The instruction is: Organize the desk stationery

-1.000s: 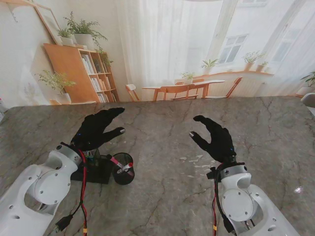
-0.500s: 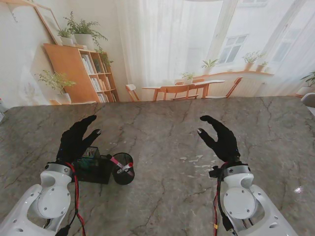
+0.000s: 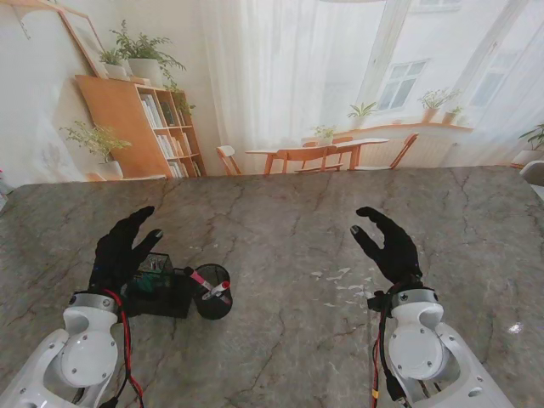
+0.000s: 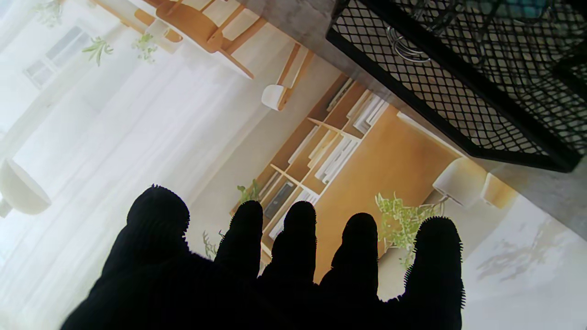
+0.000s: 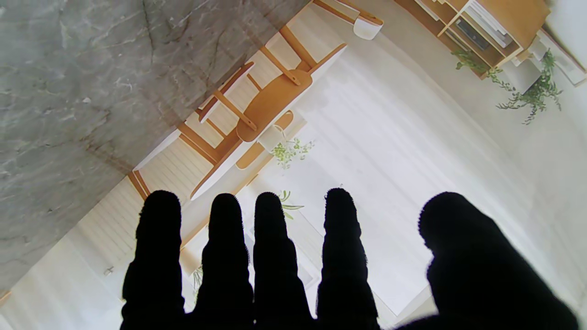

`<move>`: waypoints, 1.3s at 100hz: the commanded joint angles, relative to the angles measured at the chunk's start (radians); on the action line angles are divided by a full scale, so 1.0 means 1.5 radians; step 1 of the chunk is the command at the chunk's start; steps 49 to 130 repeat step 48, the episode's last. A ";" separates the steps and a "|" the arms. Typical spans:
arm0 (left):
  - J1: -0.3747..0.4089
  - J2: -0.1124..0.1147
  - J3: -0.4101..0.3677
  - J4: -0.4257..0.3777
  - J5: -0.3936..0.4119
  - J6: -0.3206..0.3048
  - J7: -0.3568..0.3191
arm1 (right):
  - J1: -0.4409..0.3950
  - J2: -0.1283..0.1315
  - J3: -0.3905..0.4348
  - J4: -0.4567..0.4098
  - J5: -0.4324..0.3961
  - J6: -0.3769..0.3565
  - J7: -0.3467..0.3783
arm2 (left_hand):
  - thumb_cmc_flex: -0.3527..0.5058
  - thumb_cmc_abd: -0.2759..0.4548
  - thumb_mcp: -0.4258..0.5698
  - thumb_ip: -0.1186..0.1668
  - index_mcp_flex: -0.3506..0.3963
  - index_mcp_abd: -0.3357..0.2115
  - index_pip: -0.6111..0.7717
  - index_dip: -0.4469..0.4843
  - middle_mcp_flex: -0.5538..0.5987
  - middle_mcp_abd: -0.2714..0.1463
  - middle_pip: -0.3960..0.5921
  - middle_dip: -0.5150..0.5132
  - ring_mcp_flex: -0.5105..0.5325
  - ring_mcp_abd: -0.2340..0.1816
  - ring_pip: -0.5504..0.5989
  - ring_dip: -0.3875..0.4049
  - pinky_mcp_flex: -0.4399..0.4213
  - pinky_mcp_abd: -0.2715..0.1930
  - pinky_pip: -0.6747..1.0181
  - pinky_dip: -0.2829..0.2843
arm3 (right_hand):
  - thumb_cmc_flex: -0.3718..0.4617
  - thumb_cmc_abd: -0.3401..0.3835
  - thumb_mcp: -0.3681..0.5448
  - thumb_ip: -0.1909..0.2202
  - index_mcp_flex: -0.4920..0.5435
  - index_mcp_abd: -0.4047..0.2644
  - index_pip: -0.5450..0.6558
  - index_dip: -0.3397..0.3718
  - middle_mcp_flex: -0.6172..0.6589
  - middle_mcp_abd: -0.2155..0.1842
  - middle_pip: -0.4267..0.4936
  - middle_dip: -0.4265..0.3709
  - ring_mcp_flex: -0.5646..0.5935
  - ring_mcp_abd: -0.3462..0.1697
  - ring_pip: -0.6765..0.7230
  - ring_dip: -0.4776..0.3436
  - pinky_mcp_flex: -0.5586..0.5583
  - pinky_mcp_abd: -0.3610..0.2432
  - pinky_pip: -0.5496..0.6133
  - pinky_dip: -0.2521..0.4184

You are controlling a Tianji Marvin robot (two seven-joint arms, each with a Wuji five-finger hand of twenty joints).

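both hands hover empty, fingers spread — left hand just over the black mesh organizer near the bench's left edge, round pen cup beside it; right hand well apart.

mesh organizer partly hidden behind left hand, contents too small to identify

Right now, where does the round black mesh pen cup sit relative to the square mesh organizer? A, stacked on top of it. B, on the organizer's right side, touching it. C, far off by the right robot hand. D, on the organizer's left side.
B: in the stand view the pen cup stands on the table right against the right side of the mesh organizer.
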State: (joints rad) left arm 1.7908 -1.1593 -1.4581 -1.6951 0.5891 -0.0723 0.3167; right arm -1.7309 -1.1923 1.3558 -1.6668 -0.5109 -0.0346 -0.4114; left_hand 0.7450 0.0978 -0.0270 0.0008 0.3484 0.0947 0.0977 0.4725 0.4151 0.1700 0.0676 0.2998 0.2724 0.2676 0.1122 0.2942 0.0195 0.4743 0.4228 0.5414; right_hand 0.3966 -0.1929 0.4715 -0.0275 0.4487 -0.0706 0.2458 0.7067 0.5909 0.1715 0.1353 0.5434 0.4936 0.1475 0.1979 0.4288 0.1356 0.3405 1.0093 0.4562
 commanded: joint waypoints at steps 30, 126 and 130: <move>0.013 -0.003 0.001 -0.009 0.018 -0.009 0.011 | 0.001 0.001 -0.003 0.008 0.002 -0.007 0.016 | 0.006 0.013 -0.012 -0.034 0.018 -0.014 0.004 0.008 0.003 -0.004 -0.005 0.004 0.009 -0.009 -0.007 0.007 0.001 -0.022 -0.023 0.027 | -0.001 0.002 -0.020 -0.003 0.002 -0.013 0.009 -0.014 0.006 0.000 0.012 0.000 0.004 -0.005 0.005 0.011 -0.002 0.002 0.011 0.025; 0.013 -0.003 0.000 -0.008 0.016 -0.016 0.009 | -0.003 0.000 -0.001 0.005 0.001 -0.007 0.010 | 0.004 0.015 -0.013 -0.034 0.019 -0.016 0.004 0.008 0.002 -0.005 -0.005 0.003 0.010 -0.010 -0.007 0.007 0.002 -0.022 -0.024 0.032 | -0.001 0.002 -0.020 -0.002 0.003 -0.012 0.009 -0.014 0.008 0.001 0.012 0.001 0.004 -0.004 0.006 0.011 -0.002 0.002 0.009 0.029; 0.013 -0.003 0.000 -0.008 0.016 -0.016 0.009 | -0.003 0.000 -0.001 0.005 0.001 -0.007 0.010 | 0.004 0.015 -0.013 -0.034 0.019 -0.016 0.004 0.008 0.002 -0.005 -0.005 0.003 0.010 -0.010 -0.007 0.007 0.002 -0.022 -0.024 0.032 | -0.001 0.002 -0.020 -0.002 0.003 -0.012 0.009 -0.014 0.008 0.001 0.012 0.001 0.004 -0.004 0.006 0.011 -0.002 0.002 0.009 0.029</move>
